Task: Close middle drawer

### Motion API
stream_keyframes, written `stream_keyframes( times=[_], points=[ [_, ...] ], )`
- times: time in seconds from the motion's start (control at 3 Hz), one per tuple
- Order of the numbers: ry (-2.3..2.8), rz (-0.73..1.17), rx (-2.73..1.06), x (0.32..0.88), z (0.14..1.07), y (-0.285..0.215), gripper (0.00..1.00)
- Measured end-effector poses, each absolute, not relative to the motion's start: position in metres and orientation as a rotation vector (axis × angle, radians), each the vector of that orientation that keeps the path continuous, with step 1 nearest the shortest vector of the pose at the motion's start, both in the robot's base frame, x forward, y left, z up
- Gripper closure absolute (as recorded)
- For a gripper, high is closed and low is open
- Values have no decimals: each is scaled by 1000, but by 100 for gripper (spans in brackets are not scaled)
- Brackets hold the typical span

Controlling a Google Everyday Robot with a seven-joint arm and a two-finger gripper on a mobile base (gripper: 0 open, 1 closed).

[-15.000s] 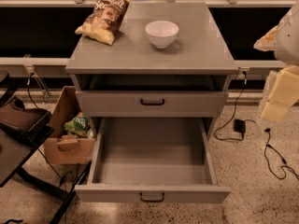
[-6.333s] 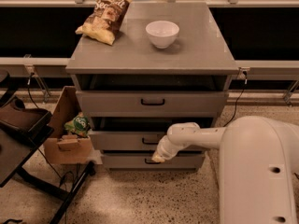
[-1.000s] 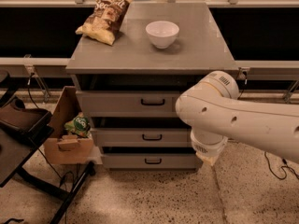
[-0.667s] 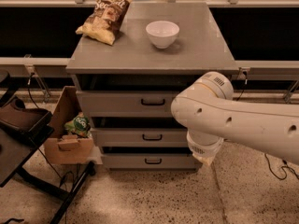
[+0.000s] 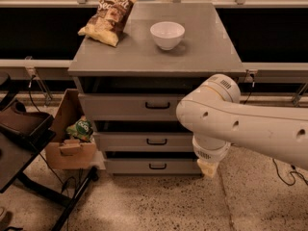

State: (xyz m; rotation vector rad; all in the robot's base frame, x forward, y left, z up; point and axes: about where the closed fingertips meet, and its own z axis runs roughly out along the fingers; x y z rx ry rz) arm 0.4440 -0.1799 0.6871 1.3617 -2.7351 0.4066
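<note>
The grey cabinet (image 5: 207,47) has three drawers. The middle drawer (image 5: 125,141), with a flat grey front and a small black bar handle (image 5: 157,141), sits pushed in, its front about level with that of the lowest drawer (image 5: 130,166). The top drawer (image 5: 120,107) stands out slightly further. My white arm (image 5: 240,126) reaches in from the right across the cabinet's right front. My gripper (image 5: 208,168) hangs below the arm's bend, next to the right end of the lowest drawer, apart from the middle drawer's handle.
A chip bag (image 5: 108,14) and a white bowl (image 5: 167,34) sit on the cabinet top. A cardboard box (image 5: 72,143) holding a green packet stands at the cabinet's left. A black stand (image 5: 24,129) is at far left. Cables (image 5: 284,174) lie on the floor at right.
The drawer that stood wide open 15 s ago is now pushed in. The arm has since come down beside the drawer fronts and drifted slightly left over the last second.
</note>
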Motion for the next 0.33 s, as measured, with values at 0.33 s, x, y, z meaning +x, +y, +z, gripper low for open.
stream_keyframes(
  times=[0.33],
  points=[
    [-2735, 407, 1362, 444, 687, -180, 0]
  ],
)
